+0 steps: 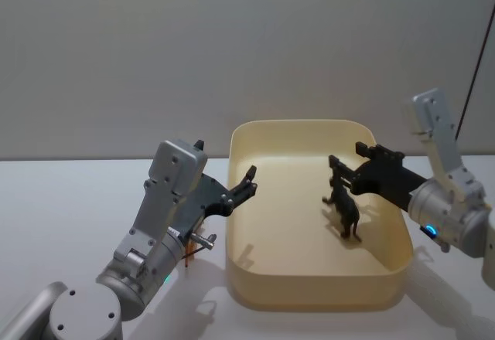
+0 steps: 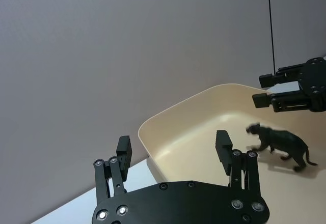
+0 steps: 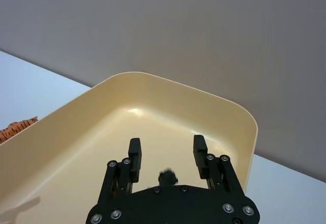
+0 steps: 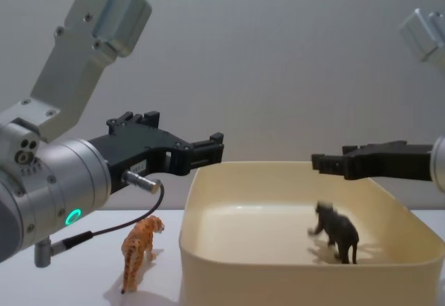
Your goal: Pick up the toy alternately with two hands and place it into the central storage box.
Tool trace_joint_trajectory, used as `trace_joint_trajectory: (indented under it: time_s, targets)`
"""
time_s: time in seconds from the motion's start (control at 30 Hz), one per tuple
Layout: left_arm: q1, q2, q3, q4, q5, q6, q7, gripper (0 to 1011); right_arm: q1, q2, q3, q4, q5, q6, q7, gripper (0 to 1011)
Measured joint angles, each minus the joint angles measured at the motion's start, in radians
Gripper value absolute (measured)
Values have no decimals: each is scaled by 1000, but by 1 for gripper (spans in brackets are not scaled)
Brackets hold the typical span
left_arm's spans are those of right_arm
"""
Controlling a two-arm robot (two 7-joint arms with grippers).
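The cream box (image 1: 309, 297) sits on the white table (image 1: 69, 193), in front of a plain grey wall (image 1: 232, 39). Inside it, toward the right side, a black cat toy (image 1: 346, 209), just let go, is dropping to the floor of the box. In the chest view this toy (image 4: 337, 233) is tipped, front legs off the floor, head to the left, with its shadow on the floor beside it.

The right gripper (image 1: 346, 157) reaches in from the right, above the box's right half. Its jaws are open and hold nothing. In the chest view it (image 4: 327, 160) hangs level above the black toy with a clear gap between them. In the right wrist view its jaws (image 3: 167, 145) are spread over the box's inside (image 3: 76, 132).

The left gripper (image 1: 249, 181) comes in from the left with its tips over the box's left rim, raised above it. Its jaws are open and empty too. The left wrist view looks between the spread jaws (image 2: 173, 142) into the box (image 2: 183, 132), with the black toy (image 2: 282, 142) and the right gripper (image 2: 260, 90) farther off.

An orange striped tiger toy (image 4: 139, 247) stands on the table just left of the box (image 4: 243, 278), under the left arm and on the near side. A strip of it (image 3: 18, 127) shows past the box wall in the right wrist view.
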Motion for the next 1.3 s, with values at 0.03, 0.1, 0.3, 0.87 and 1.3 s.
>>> trace_joint_trajectory:
  time_s: [0.03, 0.1, 0.3, 0.87, 1.3]
  targets:
    - [0, 0, 0, 0, 0, 0, 0, 1001, 3, -2, -2, 4, -2, 0, 1, 591]
    - [0, 0, 0, 0, 0, 0, 0, 1001, 7, -5, -4, 9, -4, 0, 4, 676]
    - [0, 0, 0, 0, 0, 0, 0, 1001, -2, 6, 5, -5, 3, 0, -5, 824]
    - [0, 0, 0, 0, 0, 0, 0, 1001, -127, 107, 86, -160, 93, 27, -111, 1001]
    - [0, 0, 0, 0, 0, 0, 0, 1001, -224, 186, 151, -226, 134, 45, -189, 1001]
